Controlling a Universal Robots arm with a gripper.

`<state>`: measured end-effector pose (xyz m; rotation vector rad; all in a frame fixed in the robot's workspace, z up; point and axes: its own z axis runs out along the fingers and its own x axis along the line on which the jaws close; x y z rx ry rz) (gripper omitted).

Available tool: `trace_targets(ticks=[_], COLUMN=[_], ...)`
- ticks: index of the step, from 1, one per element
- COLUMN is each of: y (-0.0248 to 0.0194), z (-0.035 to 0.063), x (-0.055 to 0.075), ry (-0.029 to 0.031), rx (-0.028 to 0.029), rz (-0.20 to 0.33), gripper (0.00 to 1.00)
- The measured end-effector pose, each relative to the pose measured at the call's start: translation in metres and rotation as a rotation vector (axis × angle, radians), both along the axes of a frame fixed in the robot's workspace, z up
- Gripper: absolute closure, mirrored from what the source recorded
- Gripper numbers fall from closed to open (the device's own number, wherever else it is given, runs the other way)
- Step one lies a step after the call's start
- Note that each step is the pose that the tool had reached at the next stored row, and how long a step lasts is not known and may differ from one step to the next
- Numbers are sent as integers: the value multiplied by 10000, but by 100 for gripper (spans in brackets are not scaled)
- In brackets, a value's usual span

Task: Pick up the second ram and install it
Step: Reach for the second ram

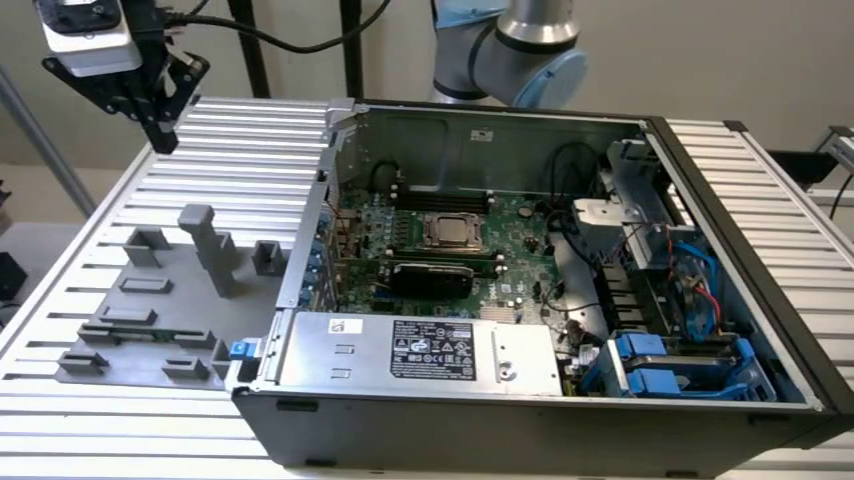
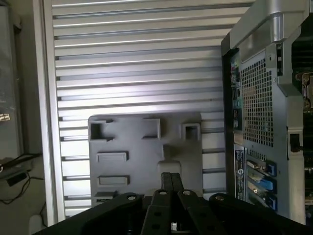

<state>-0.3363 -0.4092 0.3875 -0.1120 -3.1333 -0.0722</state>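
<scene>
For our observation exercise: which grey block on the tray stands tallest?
The narrow upright post in the middle of the tray; it rises well above the low blocks around it.

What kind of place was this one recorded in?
Likely a robotics lab bench for computer assembly: an open PC case on a ribbed metal table, a grey holder plate beside it, a robot arm behind.

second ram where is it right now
The second ram lies in the grey holder tray on the exterior view's left, near its near edge, outside the open computer case; the gripper hangs high above the tray's far end, apart from it.
</scene>
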Motion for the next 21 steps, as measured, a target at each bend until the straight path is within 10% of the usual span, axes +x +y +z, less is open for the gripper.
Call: trace_targets(ticks=[8, 21], y=[-127, -645], z=[-31, -70], x=[-270, -429], ry=[21, 71], rx=[-2, -2], rz=[0, 0], gripper=[89, 89])
